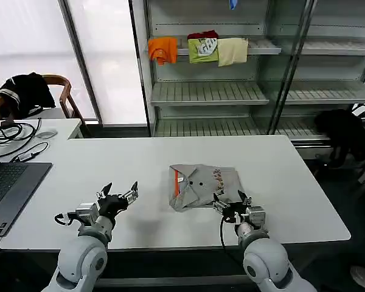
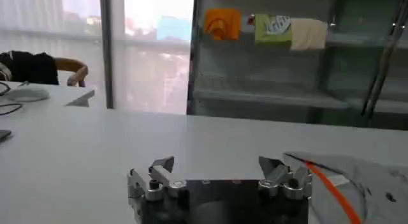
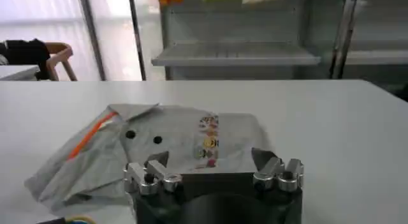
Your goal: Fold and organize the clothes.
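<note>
Shirt point(image 1: 202, 185) fabric, light grey and folded into a compact bundle, is lying on the white table point(image 1: 280, 164) near its middle, with the orange-red collar strip showing along its left side and the small multicolour print facing up. I am holding my right gripper point(image 1: 232, 205) at the bundle's near right corner, fingers spread and gripping nothing. I am keeping my left gripper point(image 1: 118, 195) low over bare tabletop well to the left of the shirt, its fingers likewise parted and empty.
</note>
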Controlling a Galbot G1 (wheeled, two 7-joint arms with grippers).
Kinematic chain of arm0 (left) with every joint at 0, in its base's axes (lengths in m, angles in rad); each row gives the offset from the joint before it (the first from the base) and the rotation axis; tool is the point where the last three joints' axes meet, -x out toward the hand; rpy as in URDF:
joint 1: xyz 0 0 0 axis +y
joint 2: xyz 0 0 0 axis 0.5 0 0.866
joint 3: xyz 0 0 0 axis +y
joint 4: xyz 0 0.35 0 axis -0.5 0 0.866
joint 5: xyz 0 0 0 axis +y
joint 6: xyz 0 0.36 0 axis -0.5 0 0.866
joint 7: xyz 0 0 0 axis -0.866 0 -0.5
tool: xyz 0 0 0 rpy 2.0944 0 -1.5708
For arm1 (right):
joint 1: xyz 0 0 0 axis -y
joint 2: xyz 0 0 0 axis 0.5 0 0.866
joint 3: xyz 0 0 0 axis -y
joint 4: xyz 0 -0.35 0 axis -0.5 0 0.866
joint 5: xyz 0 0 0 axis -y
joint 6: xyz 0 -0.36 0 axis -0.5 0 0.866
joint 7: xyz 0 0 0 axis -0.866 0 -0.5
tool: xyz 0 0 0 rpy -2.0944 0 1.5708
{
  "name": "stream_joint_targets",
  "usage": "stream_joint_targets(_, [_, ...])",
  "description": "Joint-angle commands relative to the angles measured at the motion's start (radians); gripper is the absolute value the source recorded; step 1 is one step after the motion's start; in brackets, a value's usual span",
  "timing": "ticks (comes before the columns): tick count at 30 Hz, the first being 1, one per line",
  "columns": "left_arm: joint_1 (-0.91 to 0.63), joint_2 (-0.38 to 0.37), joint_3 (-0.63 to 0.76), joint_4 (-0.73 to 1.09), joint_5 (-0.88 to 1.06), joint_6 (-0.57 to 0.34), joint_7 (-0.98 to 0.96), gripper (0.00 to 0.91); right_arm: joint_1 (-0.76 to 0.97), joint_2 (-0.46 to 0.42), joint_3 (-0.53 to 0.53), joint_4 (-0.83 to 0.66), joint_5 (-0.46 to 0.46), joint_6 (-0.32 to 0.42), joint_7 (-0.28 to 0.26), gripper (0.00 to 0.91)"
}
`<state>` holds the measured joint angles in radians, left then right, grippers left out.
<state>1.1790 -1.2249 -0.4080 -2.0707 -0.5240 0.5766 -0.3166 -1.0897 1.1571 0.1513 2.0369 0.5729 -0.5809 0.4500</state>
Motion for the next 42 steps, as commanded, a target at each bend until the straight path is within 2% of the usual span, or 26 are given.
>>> stream_joint_targets(1, [0.018,-0.003,-0.001,-0.003,0.005,-0.001,0.003,0.907,0.02,0.036,-0.017,-0.1,0.023,0.0,0.017,0.907])
stream_joint_targets(10, [0.031,-0.002,-0.003,-0.008,0.004,0.0,0.004,0.907,0.0,0.041,-0.014,-0.112,0.026,0.0,0.021,0.907])
stream_joint_targets(21, [0.032,-0.001,-0.003,-0.012,-0.003,0.0,0.005,0.907,-0.027,0.022,0.016,-0.049,0.052,0.001,0.025,0.907])
stream_joint_targets(25, [0.035,-0.003,-0.005,-0.014,-0.003,0.0,0.005,0.907,-0.023,0.025,0.043,0.008,0.0,0.004,0.003,0.907])
stream_joint_targets(29, [0.043,-0.011,-0.01,-0.02,-0.002,0.0,0.005,0.907,0.005,0.034,0.046,0.054,-0.09,0.017,-0.021,0.907])
stream_joint_targets(33, [0.053,-0.018,-0.019,-0.038,-0.001,0.0,0.002,0.907,0.073,0.061,-0.014,0.03,-0.235,0.047,-0.07,0.907])
stream_joint_targets(38, [0.077,-0.013,-0.037,-0.067,-0.001,0.0,-0.002,0.907,0.22,0.106,-0.162,-0.09,-0.253,0.007,-0.107,0.907])
stream_joint_targets(42, [0.112,-0.011,-0.058,-0.083,0.001,0.0,-0.001,0.907,0.294,0.131,-0.248,-0.193,-0.28,0.004,-0.136,0.907])
